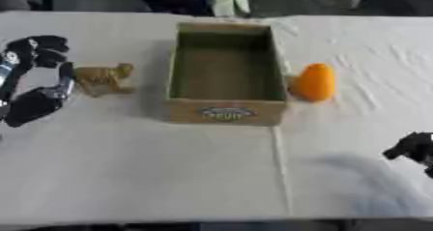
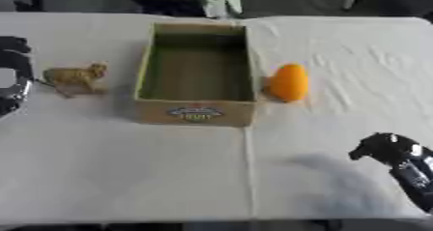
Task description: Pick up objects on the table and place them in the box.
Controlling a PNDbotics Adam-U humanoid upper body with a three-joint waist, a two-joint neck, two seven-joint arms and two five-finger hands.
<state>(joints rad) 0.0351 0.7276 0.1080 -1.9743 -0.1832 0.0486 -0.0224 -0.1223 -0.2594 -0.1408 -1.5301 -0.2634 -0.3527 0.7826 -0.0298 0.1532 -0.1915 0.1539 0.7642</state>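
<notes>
An open cardboard box [image 1: 225, 110] stands in the middle of the white table, with nothing showing inside it. A tan toy animal [image 1: 104, 78] stands left of the box. An orange rounded object [image 1: 314, 82] lies against the box's right side. My left hand [image 1: 40, 82] is open at the left edge, fingers spread, above the table and to the left of the toy. My right hand [image 2: 391, 151] hangs low at the right, fingers curled, holding nothing, well away from the orange object.
The table [image 1: 152, 167] is covered in a white cloth with a seam running down its middle. Dark chairs and a pale object [image 1: 226, 0] stand beyond the far edge.
</notes>
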